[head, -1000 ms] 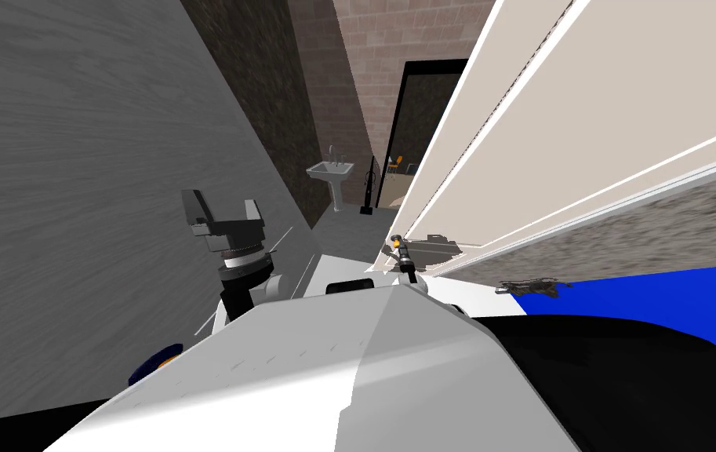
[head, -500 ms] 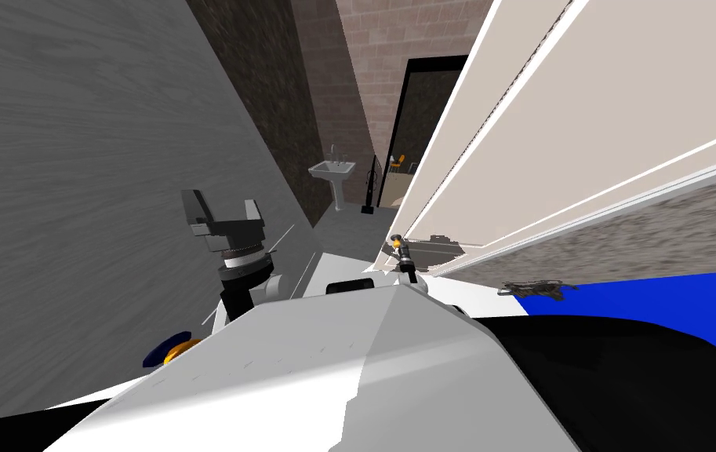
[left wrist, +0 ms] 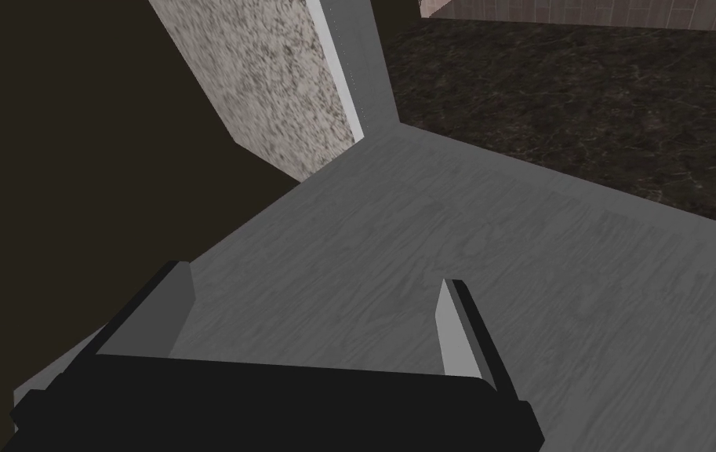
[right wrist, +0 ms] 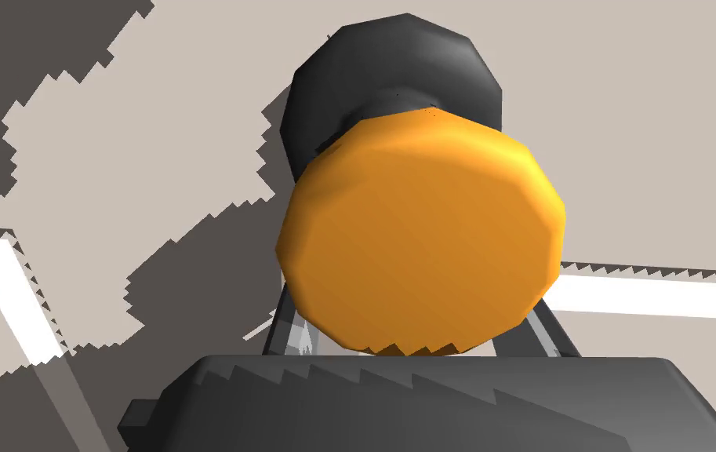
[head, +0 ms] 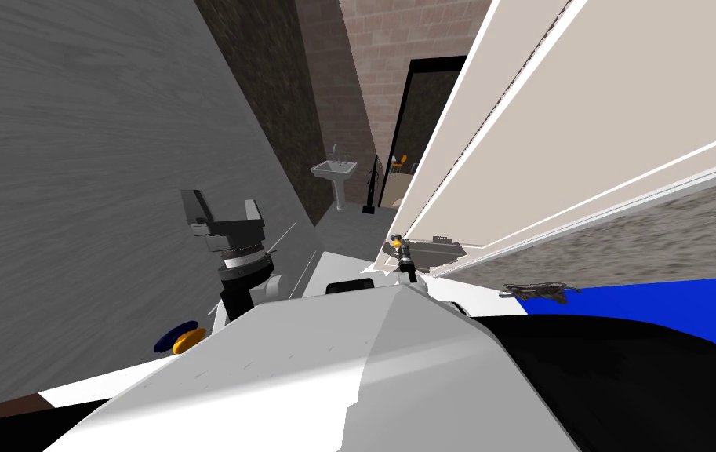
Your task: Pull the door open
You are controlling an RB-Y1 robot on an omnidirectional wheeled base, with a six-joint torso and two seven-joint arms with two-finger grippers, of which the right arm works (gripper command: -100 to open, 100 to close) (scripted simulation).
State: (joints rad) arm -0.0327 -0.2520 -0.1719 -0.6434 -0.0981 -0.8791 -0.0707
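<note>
The beige door [head: 583,118] with white trim stands partly swung, its edge running down toward me. Its orange knob [head: 397,242] on a dark neck sits just above my chest. My right gripper [head: 401,253] is shut on that knob. Up close, the orange knob [right wrist: 419,235] looms large against the beige door panel [right wrist: 646,118], and the right gripper [right wrist: 415,318] has its fingers [right wrist: 546,329] against the knob's two sides. My left gripper [head: 221,208] is raised beside a grey wood-grain surface [left wrist: 427,235]; the left gripper [left wrist: 313,294] is open and holds nothing.
A grey wood-grain panel [head: 74,196] rises close on my left, with an orange and blue disc [head: 182,339] low beside it. Ahead, a narrow passage leads to a white pedestal sink [head: 334,169] and a black-framed doorway [head: 427,110]. Blue floor [head: 662,302] shows beyond the mottled grey wall beside the door.
The whole head view has shifted a little, so I have moved. The orange and blue disc has slid right and up, and a brown strip now shows bottom left. My right gripper stays on the knob.
</note>
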